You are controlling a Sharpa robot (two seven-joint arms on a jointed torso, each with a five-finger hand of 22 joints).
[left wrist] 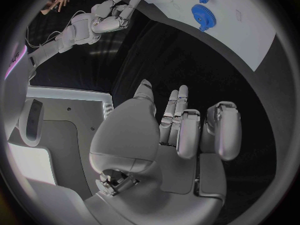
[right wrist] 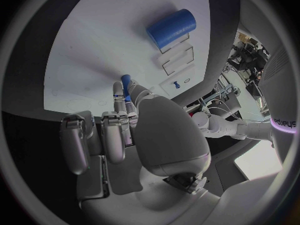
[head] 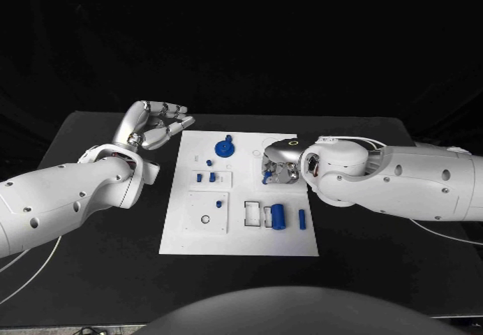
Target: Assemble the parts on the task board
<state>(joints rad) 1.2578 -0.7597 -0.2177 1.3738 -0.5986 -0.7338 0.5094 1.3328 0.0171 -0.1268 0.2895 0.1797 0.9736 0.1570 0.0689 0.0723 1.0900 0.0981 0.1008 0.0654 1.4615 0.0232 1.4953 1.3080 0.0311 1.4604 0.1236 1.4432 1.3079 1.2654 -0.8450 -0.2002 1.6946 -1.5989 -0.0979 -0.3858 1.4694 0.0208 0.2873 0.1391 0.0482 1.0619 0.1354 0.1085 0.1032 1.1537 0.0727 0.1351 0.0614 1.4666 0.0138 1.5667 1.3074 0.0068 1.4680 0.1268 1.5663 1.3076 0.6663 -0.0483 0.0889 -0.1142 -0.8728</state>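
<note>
The black table (head: 100, 279) carried the white task board (head: 241, 237) at its middle, and the two arms came in from either side of it. The left hand (head: 151, 124) hung over the bare table just beside the board's far left corner, its fingers curled in loosely with nothing in them. The right hand (head: 279, 167) was low over the board's right half, and the right wrist view showed a small blue peg (right wrist: 126, 83) pinched at its fingertips just above the white surface. On the board lay a blue gear (head: 227, 147) near the far edge and a blue cylinder (head: 279, 216) in its tray nearer the robot. The step in hand looked like picking up that peg; the next move would call for lining it upright over its hole before lowering and letting go.
</note>
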